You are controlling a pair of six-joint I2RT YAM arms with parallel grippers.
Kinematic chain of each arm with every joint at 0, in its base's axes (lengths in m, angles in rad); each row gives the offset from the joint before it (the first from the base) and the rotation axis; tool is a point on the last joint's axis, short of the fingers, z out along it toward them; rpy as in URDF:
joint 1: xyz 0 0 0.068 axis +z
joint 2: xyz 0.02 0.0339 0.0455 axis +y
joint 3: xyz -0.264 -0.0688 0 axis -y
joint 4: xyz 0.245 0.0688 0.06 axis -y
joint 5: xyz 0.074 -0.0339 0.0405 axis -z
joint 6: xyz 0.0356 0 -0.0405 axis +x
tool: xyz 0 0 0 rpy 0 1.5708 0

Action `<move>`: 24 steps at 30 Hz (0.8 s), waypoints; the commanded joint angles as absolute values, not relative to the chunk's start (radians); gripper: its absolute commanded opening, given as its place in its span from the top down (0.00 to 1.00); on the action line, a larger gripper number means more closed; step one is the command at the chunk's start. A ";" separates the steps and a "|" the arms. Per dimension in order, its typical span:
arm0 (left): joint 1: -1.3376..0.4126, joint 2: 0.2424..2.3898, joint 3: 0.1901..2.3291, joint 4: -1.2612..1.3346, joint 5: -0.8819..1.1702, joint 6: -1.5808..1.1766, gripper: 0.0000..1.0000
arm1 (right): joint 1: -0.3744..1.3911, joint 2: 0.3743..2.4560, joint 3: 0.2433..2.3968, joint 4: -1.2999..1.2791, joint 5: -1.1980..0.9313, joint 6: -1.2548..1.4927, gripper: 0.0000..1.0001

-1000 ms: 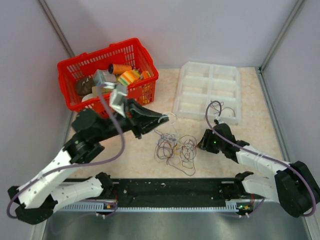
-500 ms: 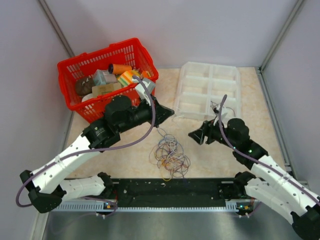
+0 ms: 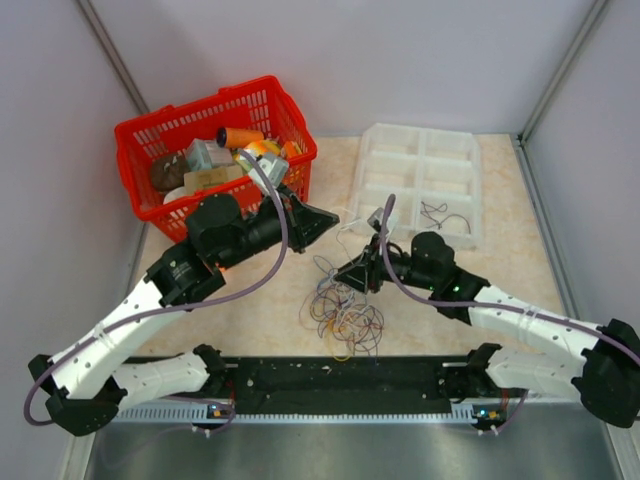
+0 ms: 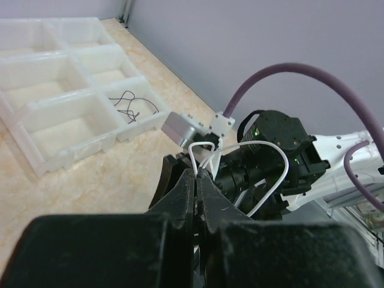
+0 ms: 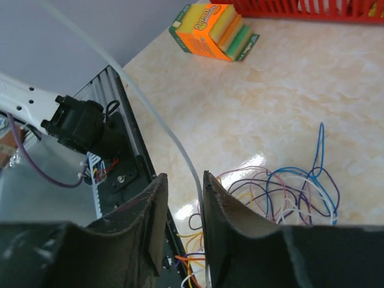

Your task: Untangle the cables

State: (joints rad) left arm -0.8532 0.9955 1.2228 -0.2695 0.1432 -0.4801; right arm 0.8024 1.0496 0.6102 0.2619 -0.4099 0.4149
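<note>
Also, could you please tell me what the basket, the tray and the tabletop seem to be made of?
Basket: probably moulded plastic, glossy red, judging by its uniform lattice walls.
Tray: thin translucent white plastic, going by its rounded moulded compartments.
Tabletop: smooth and glossy, with beige marble veining and reflections. It could be stone or printed laminate; I cannot tell which.

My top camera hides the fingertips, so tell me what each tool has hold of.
Observer: The left wrist view shows the left tool shut on a white cable, which loops just past its tips.
Operator: Now the right one.
Observer: In its wrist view the right tool is open. A white strand runs through the gap between its fingers, and the tangle lies on the table just beyond.
</note>
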 commanded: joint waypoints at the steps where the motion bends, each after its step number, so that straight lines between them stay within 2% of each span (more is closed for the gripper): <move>1: -0.845 0.951 1.267 -0.221 0.127 -0.468 1.00 | 0.861 1.035 0.627 0.266 -0.275 0.417 0.84; 3: -0.845 0.948 1.256 -0.210 0.126 -0.466 1.00 | 0.861 1.003 0.661 0.175 -0.207 0.419 1.00; 7: -0.845 0.969 1.207 -0.207 0.112 -0.462 1.00 | 0.861 0.890 0.817 -0.030 -0.146 0.428 1.00; 8: -0.842 0.980 1.189 -0.204 0.109 -0.457 0.93 | 0.861 0.861 0.860 -0.058 -0.140 0.442 1.00; 10: -0.833 1.000 1.134 -0.186 0.156 -0.448 0.49 | 0.861 0.818 0.929 -0.089 -0.123 0.468 1.00; 11: -0.833 1.003 1.094 -0.143 0.181 -0.451 0.31 | 0.861 0.810 0.961 -0.104 -0.118 0.471 1.00; 12: -0.833 1.002 1.012 -0.064 0.219 -0.460 0.19 | 0.859 0.818 1.001 -0.123 -0.109 0.465 1.00; 13: -0.833 1.002 0.950 0.019 0.257 -0.477 0.02 | 0.859 0.833 1.046 -0.149 -0.097 0.459 1.00; 15: -0.833 1.035 0.867 0.148 0.307 -0.538 0.02 | 0.859 0.863 1.112 -0.190 -0.065 0.459 1.00; 20: -0.838 1.234 0.740 0.443 0.481 -0.722 0.11 | 0.861 0.928 1.230 -0.184 -0.090 0.517 1.00; 24: -0.842 1.412 0.715 0.558 0.471 -0.779 0.18 | 0.859 0.934 1.296 -0.112 -0.164 0.574 1.00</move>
State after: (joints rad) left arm -0.8394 1.2831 0.7567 0.3977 0.4191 -0.6971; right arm 0.8555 0.9482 1.1679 -0.2497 -0.1062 0.4881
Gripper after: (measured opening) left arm 0.855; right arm 0.003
